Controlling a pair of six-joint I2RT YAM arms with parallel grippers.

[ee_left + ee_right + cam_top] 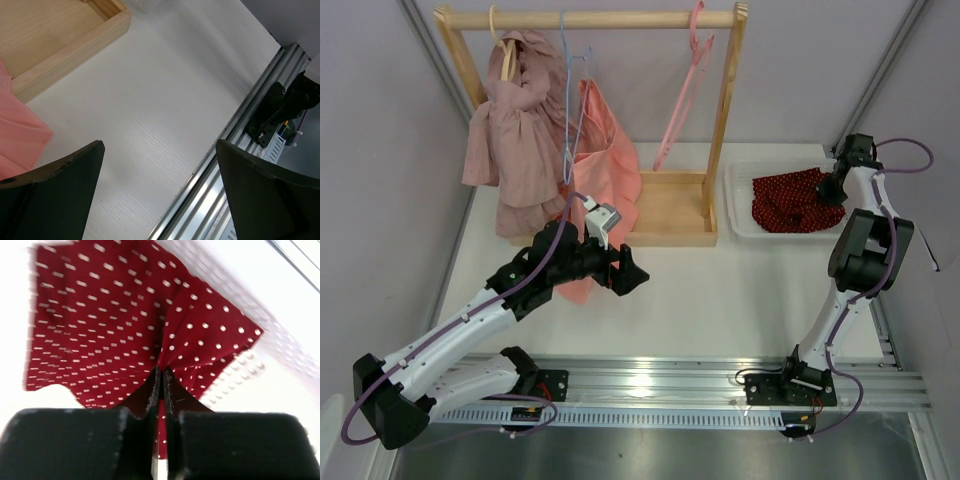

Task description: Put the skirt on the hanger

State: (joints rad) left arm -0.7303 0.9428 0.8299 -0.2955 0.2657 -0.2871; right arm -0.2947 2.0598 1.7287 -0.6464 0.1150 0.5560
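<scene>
The dark red polka-dot skirt [792, 202] lies in the white basket [740, 222] at the right. My right gripper [832, 188] is at the skirt's right edge and is shut on a fold of the skirt [125, 320], which bunches at its fingertips [156, 375] in the right wrist view. The pink hanger [685, 85] hangs by its hook from the right end of the wooden rail [620, 19]. My left gripper [632, 274] is open and empty over the white table [165, 90], in front of the rack's base.
A wooden rack with a tray base [670, 215] stands at the back. A dusty-pink garment [510, 130] on a wooden hanger and a salmon-pink garment [605, 160] on a light blue hanger [572, 90] hang at the left. A metal rail [650, 385] runs along the near edge.
</scene>
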